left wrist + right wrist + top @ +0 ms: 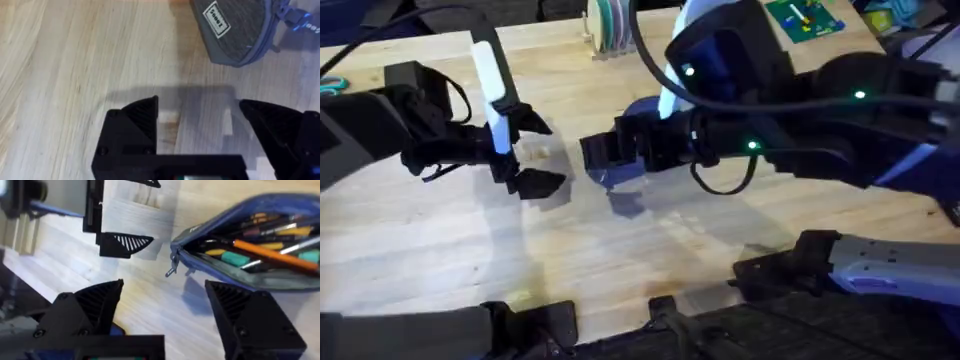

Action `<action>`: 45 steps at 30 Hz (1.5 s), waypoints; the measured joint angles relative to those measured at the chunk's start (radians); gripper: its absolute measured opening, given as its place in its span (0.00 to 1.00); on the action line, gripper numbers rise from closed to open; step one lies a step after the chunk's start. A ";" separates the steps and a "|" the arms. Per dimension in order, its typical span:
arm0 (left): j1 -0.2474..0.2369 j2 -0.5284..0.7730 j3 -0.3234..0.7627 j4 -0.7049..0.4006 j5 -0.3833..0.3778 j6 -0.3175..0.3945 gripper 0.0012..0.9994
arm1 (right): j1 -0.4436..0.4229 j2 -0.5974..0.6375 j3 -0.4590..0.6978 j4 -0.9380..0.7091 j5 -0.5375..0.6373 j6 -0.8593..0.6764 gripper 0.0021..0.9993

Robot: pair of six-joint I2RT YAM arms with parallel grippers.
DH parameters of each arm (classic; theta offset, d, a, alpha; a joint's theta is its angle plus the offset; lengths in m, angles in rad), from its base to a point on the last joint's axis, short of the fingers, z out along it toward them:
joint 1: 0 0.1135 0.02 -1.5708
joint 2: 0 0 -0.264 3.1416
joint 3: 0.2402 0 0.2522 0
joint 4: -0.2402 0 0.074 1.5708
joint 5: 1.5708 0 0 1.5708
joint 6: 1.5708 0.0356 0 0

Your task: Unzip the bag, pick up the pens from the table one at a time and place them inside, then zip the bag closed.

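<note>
Crosswise, bag (260, 245) unzipped, pens (272, 255) lengthwise.

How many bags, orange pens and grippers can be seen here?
bag: 1, unzipped
orange pen: 1, inside the bag
grippers: 2, the left gripper and the right gripper, both with fingers open
total: 4
</note>
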 joint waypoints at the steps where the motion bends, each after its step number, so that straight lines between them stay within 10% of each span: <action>1: 0.000 0.007 0.000 0.000 0.014 0.009 0.99 | 0.002 0.006 0.000 0.000 0.000 0.022 1.00; 24: 0.000 0.022 0.002 -0.166 0.124 0.221 0.99 | 0.062 0.233 0.000 0.116 0.004 0.221 1.00; 31: 0.000 0.022 0.002 -0.171 0.124 0.228 0.99 | 0.062 0.332 0.000 0.204 0.063 0.240 0.73; 32: 0.000 0.022 0.002 -0.171 0.124 0.228 0.99 | 0.062 0.332 0.000 0.205 0.145 0.289 0.32; 37: 0.000 0.022 0.002 -0.171 0.124 0.228 0.99 | 0.062 0.332 0.000 0.207 0.159 0.298 0.05; 45: 0.000 0.022 0.002 -0.171 0.124 0.228 0.99 | 0.062 0.332 0.003 0.208 0.162 0.295 0.03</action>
